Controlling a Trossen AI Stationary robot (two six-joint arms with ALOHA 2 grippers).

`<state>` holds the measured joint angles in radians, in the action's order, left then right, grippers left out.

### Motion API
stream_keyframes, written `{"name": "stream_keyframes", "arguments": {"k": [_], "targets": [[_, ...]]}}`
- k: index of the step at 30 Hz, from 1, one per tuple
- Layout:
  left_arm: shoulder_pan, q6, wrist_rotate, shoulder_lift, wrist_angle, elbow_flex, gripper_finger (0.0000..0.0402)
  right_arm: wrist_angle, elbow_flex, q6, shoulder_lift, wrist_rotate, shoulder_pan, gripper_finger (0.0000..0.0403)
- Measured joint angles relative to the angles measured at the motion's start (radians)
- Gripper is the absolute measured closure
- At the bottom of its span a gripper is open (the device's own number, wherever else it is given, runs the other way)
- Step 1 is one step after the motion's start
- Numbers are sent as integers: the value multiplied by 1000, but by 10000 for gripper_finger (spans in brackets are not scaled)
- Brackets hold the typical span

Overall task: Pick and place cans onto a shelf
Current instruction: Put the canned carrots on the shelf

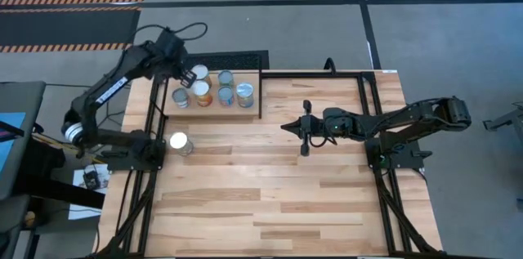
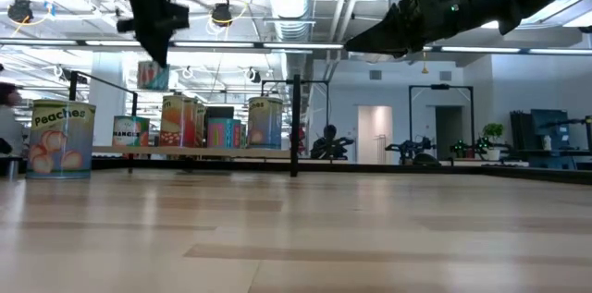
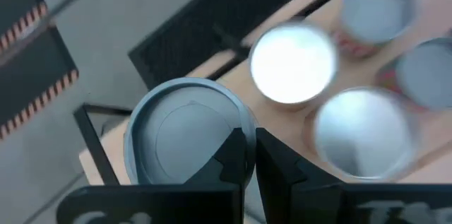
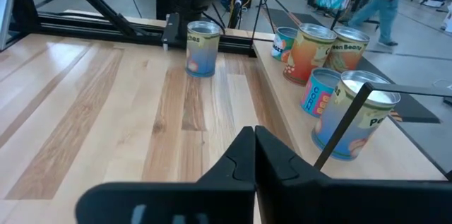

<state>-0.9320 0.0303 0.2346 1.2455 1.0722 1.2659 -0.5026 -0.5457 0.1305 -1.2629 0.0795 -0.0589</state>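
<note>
Shelf: the shelf (image 1: 253,110), a small board in black rods, sits at the bench's (image 1: 270,202) far left corner, with five cans (image 1: 225,79) standing upright on it.
Left gripper: the left gripper (image 1: 185,76) hangs above the shelf's far left end, fingers clenched; a grey-lidded tin (image 3: 185,136) is held by its rim between the fingertips in the wrist view.
Right gripper: the right gripper (image 1: 304,128) waits mid-bench, well apart from the shelf, fingers pressed together on nothing.
Done: most of the job looks finished, judging by the stocked shelf.
Left: one peaches can (image 1: 180,142) stands alone on the bench, near the left arm's base.
Hard to make out: the left arm covers part of the shelf from above, so a further tin could be hidden; the table-level view cuts off both arms; the left wrist view is blurred, labels unreadable.
</note>
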Motion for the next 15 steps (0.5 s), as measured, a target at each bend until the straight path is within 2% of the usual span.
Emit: {"name": "stream_keyframes", "arguments": {"k": [4, 15], "targets": [[-52, 8, -22, 51, -32, -44, 395, 0, 0, 6, 0, 0, 0, 393], [-88, 49, -36, 136, -131, -125, 395, 0, 0, 4, 0, -1, 0, 392]]}}
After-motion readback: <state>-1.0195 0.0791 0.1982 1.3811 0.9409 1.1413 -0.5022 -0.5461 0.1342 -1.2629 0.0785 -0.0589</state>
